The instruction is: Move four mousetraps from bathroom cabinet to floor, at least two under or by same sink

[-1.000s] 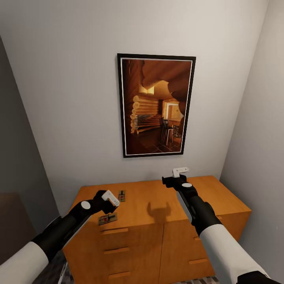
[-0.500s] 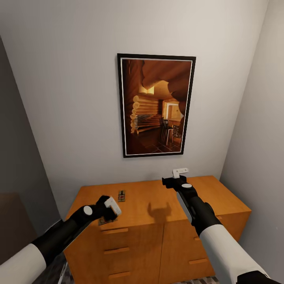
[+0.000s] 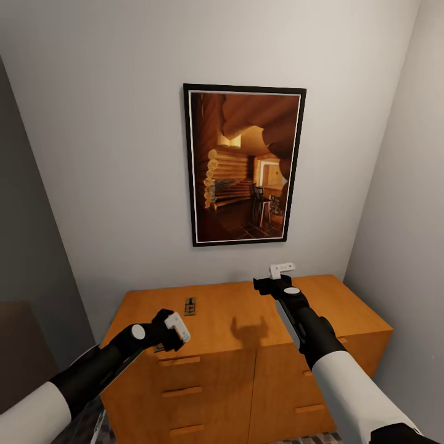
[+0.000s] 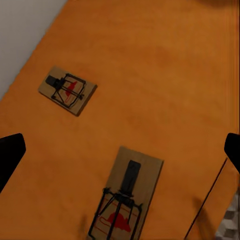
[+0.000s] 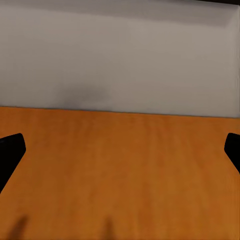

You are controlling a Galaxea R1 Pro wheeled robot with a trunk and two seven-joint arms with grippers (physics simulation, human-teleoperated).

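Two mousetraps lie flat on the top of the honey-orange cabinet [image 3: 246, 320], toward its left half: the near mousetrap [image 4: 126, 200] sits close to the front edge, its board running roughly parallel to that edge, and the far mousetrap [image 4: 67, 90] lies apart from it, nearer the back wall [image 3: 111, 154] — in the head view it shows as a small dark shape at [image 3: 190, 306]. Bare wood surrounds both boards on every side. The left gripper [image 3: 172, 330] hangs over the front-left part of the top, directly above the near trap and covering most of it from the head camera; its fingers are spread wide, with the dark fingertips [image 4: 11, 152] at opposite edges of the wrist view and nothing between them. The right gripper [image 3: 279, 275] is held higher, over the right-hand middle of the top, pointing at the wall; its fingers are likewise apart and empty, over bare wood. A framed picture [image 3: 243, 165] hangs on the wall above the cabinet — well above both arms.
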